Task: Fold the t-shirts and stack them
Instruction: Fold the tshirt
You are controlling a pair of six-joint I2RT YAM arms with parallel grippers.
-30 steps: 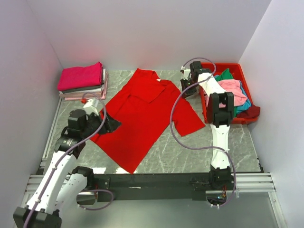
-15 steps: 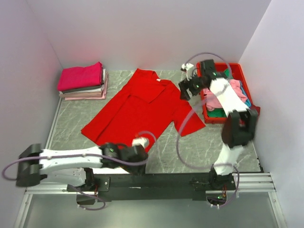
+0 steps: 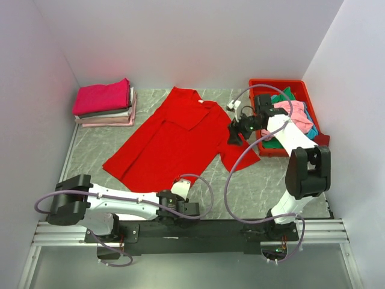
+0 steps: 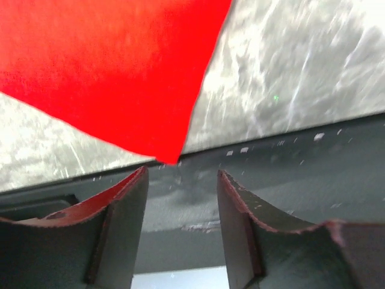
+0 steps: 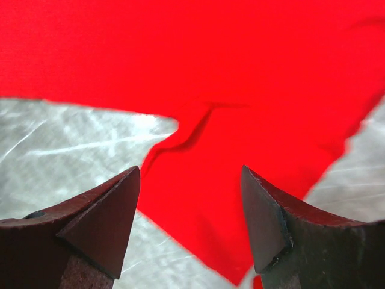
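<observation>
The left gripper (image 4: 180, 183) has its jaws apart with nothing between them. It hangs low over the dark rail (image 4: 289, 174) at the near edge of the table (image 3: 240, 186), just short of the bottom corner of the red shirt (image 3: 174, 141).

The right gripper (image 5: 189, 180) is also spread wide and holds nothing. It is poised over the shirt's right sleeve, beside the armpit crease; it does not touch the cloth.

The shirt lies flat and slanted across the table. A stack of folded shirts (image 3: 105, 102) sits at the far left. Loose shirts (image 3: 292, 114) fill the bin (image 3: 313, 90) at the far right.
</observation>
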